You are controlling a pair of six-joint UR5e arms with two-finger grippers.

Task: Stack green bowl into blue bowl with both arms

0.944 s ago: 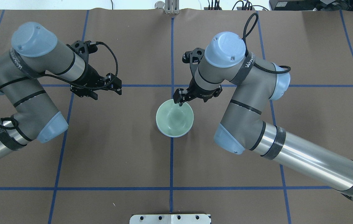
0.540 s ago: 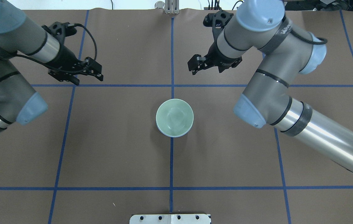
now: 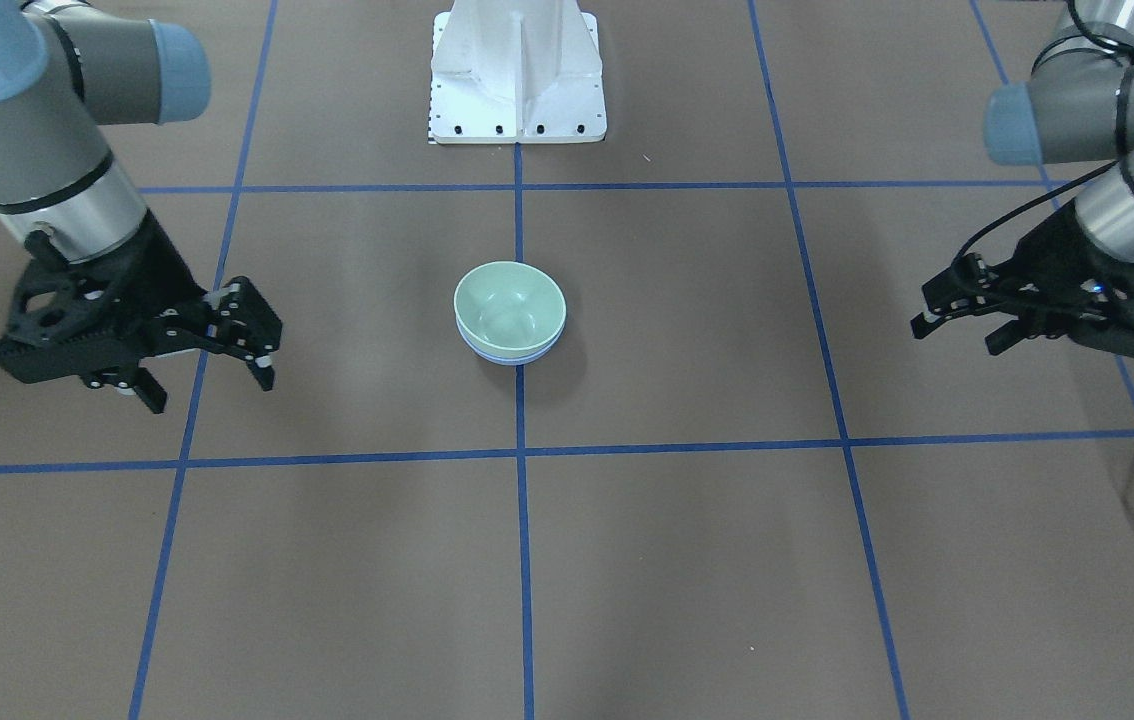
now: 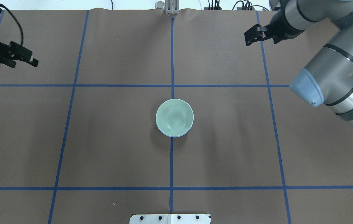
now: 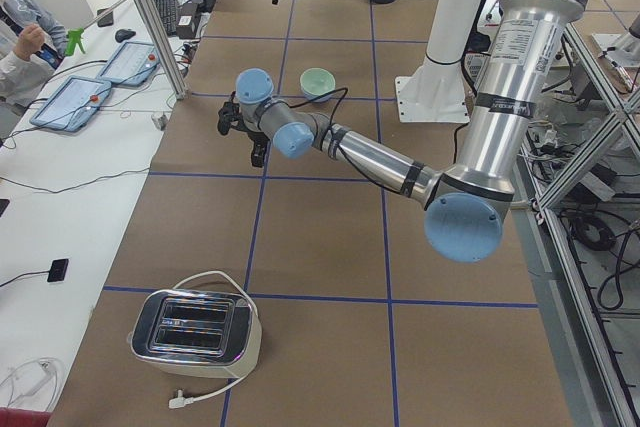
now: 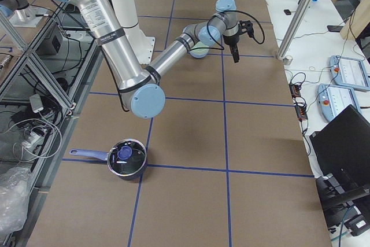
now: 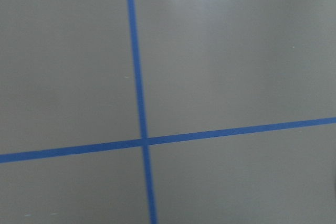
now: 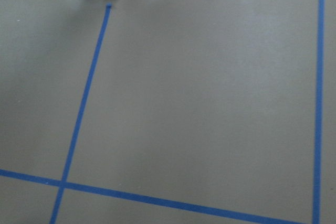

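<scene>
At the centre of the desk (image 4: pixel 117 146), on the middle line of the blue tape grid (image 4: pixel 70 85), we see the green bowl (image 4: pixel 174 116) nested upright inside the blue bowl (image 3: pixel 510 356). Only a thin blue rim shows under the green one. The 2 bowls sit as 1 stack, and nothing touches them.

The left end effector (image 4: pixel 24 64) hangs over the far left part of the desk, well apart from the stack. Its 2 fingers are spread and nothing is between them. In the front-facing view it shows on the right side, fingers pointing toward the middle.

The right end effector (image 3: pixel 213 390) hangs over the far right part of the desk, also well apart from the bowls. Its fingers are spread wide and carry nothing. In the overhead view it sits near the desk's far edge, with the right arm (image 4: pixel 329 74) coming in from the right.

Both wrist views show brown desk and crossing tape lines, no bowl.

The white stand (image 3: pixel 517 70) is at the robot's side of the desk. In the side views a toaster (image 5: pixel 195 332) stands at the left end and a dark saucepan (image 6: pixel 126 159) at the right end, both far from the stack.
</scene>
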